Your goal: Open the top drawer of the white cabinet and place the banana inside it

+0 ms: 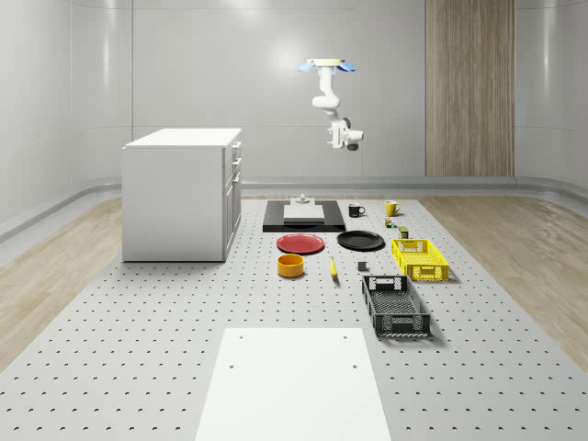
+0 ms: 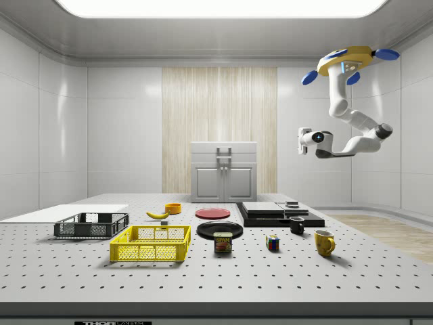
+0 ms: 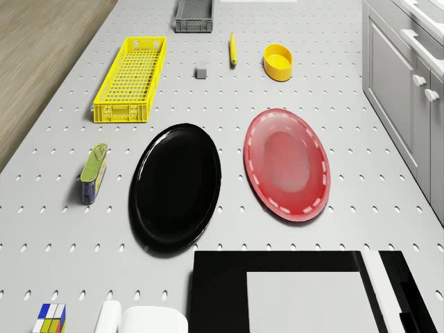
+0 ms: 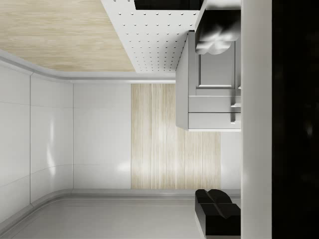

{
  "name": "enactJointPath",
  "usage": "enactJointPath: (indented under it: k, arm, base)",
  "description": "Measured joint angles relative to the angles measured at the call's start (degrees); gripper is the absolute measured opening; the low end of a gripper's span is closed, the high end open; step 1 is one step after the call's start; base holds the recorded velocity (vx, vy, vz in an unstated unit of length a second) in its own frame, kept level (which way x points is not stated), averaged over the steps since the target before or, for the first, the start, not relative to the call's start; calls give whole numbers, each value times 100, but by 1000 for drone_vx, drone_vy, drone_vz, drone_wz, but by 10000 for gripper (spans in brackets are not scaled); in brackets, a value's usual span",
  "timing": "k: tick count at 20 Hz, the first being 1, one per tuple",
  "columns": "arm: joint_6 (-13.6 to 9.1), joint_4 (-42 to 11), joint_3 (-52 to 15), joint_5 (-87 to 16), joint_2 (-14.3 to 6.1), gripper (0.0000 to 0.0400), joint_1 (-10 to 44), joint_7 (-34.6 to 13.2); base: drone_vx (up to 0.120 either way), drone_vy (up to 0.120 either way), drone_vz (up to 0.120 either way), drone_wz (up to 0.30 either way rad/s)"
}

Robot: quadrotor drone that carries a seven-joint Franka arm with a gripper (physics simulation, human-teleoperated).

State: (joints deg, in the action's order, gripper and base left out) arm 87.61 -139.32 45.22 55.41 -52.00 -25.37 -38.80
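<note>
- Banana (image 1: pixel 333 268) comes nearest: it lies flat on the perforated table (image 1: pixel 138 367), just beside the orange bowl (image 1: pixel 291 265) and short of the black crate (image 1: pixel 395 306). Nothing touches it, so the pick-up is not yet begun.
- Tin (image 2: pixel 222 242) next, in the side view. Its label reads "SPAM", the one piece of writing I can make out. The strip of print along that view's lower edge is too small to read, and the colour cube (image 2: pixel 272 242) and yellow mug (image 2: pixel 324 242) beside the tin carry no lettering that I can see.
- Further back stands the white cabinet (image 1: pixel 179 197), at the whole-scene view's left. Its top drawer (image 2: pixel 224 150) sits flush with the front and is closed, so the first step is also undone.
- Farthest off, the drone (image 1: pixel 329 64) hovers high over the far end of the table, above the black tray (image 1: pixel 303 216) and well apart from both cabinet and fruit.
- The gripper (image 1: pixel 347 140) hangs below the drone in open air, its fingers spread wide with nothing between them. In the wrist view the cabinet front shows past them.
- My judgement is that the whole job remains — reach the handle, pull the drawer, fetch the banana, place it inside.
</note>
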Motion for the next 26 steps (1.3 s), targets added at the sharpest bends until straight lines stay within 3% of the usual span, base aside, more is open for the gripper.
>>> enactJointPath:
  k: [26]
  arm:
    - [595, -79, 278, -450, -610, 400, -672, -371]
  base:
    - [120, -120, 0, 0]
